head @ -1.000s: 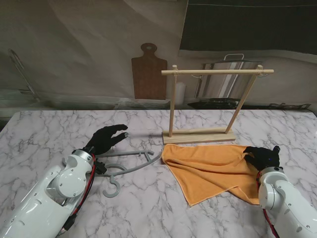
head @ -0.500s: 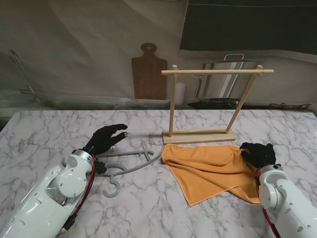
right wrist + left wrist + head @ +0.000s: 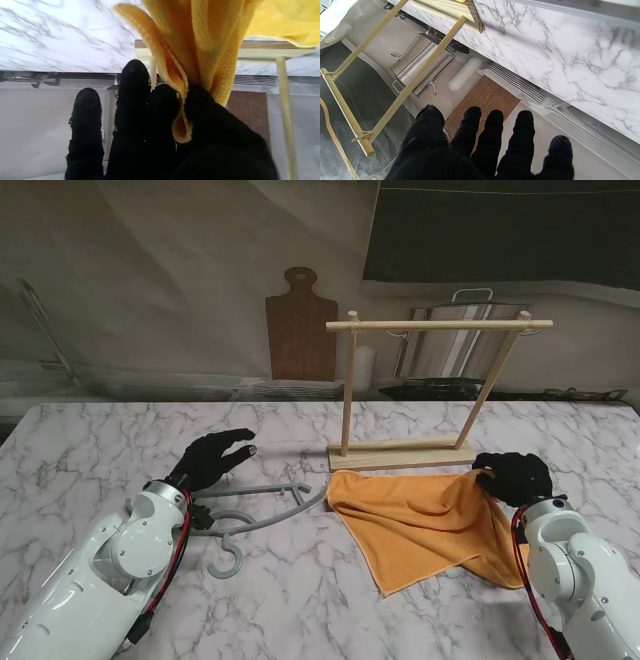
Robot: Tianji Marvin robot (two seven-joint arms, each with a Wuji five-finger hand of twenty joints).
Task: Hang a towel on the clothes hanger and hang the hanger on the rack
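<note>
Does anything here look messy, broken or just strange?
Nothing is broken or spilled. The orange towel lies crooked on the table, one corner bunched up in the right hand. The grey hanger lies flat by the open left hand, and the wooden rack is bare.

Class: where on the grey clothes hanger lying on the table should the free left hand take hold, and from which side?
Grip the clothes hanger at its neck beside the hook, coming from above. It lies flat on the table, straight bar nearest the open left hand, and the far end reaches the towel.
</note>
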